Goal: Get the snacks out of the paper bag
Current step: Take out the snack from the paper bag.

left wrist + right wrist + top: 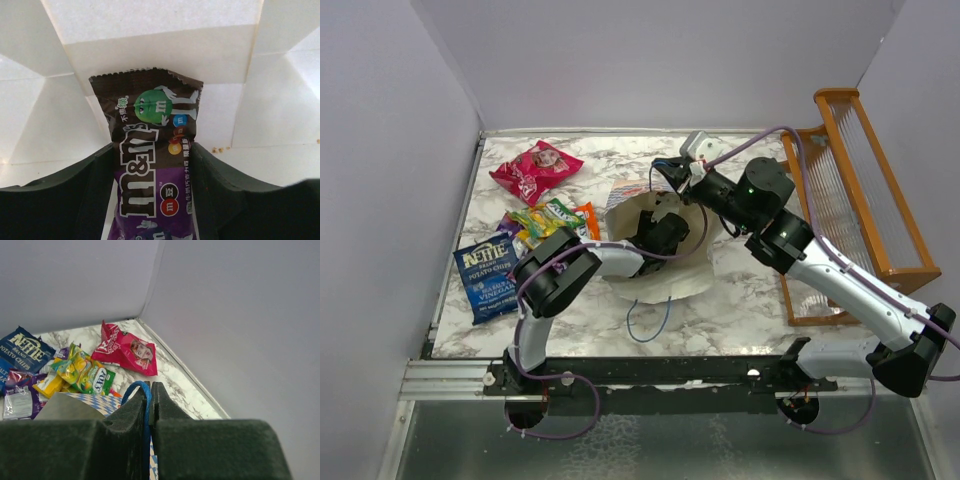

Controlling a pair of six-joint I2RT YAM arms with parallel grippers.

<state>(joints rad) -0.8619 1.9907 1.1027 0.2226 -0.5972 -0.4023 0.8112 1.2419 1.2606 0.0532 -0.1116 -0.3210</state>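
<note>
Grips a brown-and-purple M&M's packet [150, 115] by its sides between the fingers of the left pincer [152, 150], deep inside the paper bag [672, 285], with white paper walls all round. Pinches a blue cord handle [145, 392] of that bag in the right pincer [150, 390], shut tight at the far rim of the bag's mouth. Bag in the middle of the marble counter [750, 310], with a second cord loop [648, 322] lying flat on its near side. Left of the bag, out on the counter: a pink-red bag [536, 170] farthest back, a dark blue Kettle chips bag [487, 278] nearest, and between them a heap of small candy packs [535, 225], among them a green-and-yellow Fox's pack [97, 379]. At the right edge, well apart from the snacks, an orange wooden rack [860, 190].
</note>
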